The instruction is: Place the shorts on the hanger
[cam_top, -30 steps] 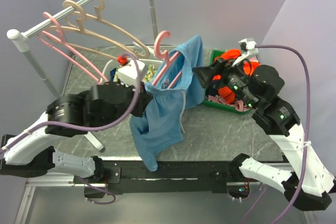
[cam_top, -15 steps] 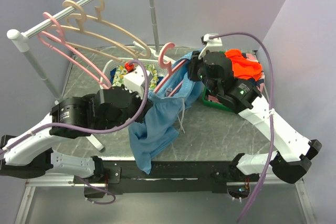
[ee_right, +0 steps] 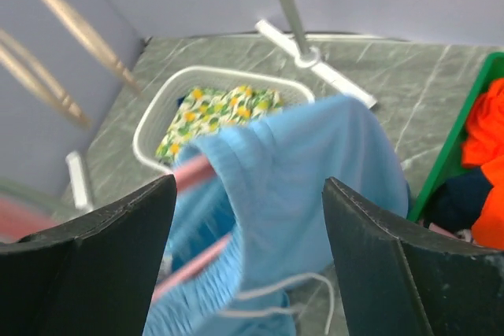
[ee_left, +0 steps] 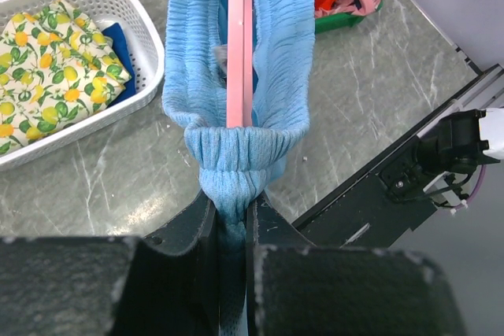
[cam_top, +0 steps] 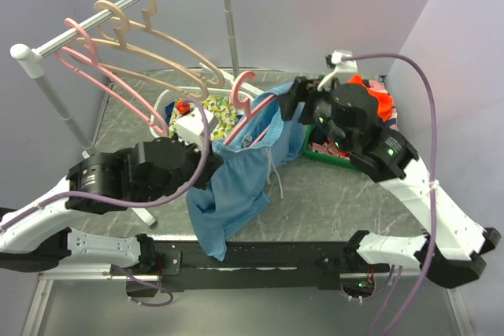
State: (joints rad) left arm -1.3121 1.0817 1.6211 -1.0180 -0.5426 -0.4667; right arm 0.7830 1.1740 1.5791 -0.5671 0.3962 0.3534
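Note:
The light blue shorts [cam_top: 236, 182] hang on the pink hanger [cam_top: 242, 88], which is held above the table. My left gripper [cam_top: 203, 164] is shut on the bunched waistband [ee_left: 234, 167] at the hanger's near end. In the left wrist view the hanger's pink bar [ee_left: 239, 45] runs away between the two sides of the waistband. My right gripper [cam_top: 293, 100] is open at the hanger's far end. In its wrist view its fingers [ee_right: 118, 234] stand wide on either side of the shorts [ee_right: 315, 171] and the hanger arm [ee_right: 189, 171], without touching them. The white drawstring dangles.
A white basket [cam_top: 169, 104] holding a lemon-print cloth [cam_top: 220, 112] sits behind the shorts. A green bin [cam_top: 327, 155] with an orange garment [cam_top: 376, 100] is at the right. A clothes rail [cam_top: 94, 25] with beige and pink hangers stands at the left, with its post [cam_top: 228, 13] behind.
My right arm shifted and turned a little at the hanger's far end with its jaws open. The hanger and shorts shifted a little to the left and lower.

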